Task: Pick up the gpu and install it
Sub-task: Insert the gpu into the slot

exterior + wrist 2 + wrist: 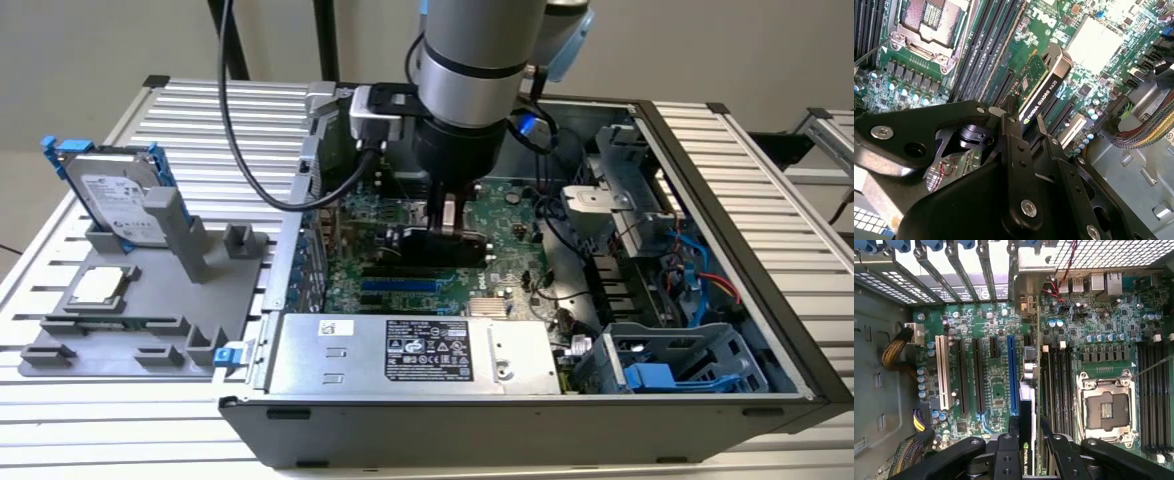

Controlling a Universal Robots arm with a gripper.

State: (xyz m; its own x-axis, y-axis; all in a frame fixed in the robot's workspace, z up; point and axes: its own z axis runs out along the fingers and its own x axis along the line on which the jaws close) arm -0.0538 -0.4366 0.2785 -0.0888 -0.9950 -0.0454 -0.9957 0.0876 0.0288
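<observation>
— Holding the gpu on edge above the motherboard, are we; how do we judge it in the hand?

— We judge it light and stiff, a thin card with bare circuit board on one face and a black cooler on the other; fragile at the board face and along the contact edge, so the hold belongs on the upper edge, pads pressing the two flat faces; that is where the gripper has it in both wrist views, fingers clamped on the card from either side.

— And where does the card sit?

— Inside the open computer case, hanging under the arm's wrist over the middle of the board in the exterior view; in the first wrist view it lines up just beside the blue slot and near the memory slots; whether its lower edge touches any slot, we cannot tell.

— Room to move?

— Tight, we reckon; the rear bracket bays stand at one end of the slots, the cpu socket and memory slots flank one side, and cable bundles lie along the case wall; the power supply closes the near side in the exterior view, while the tabletop outside carries the grey parts stand, well apart.
</observation>
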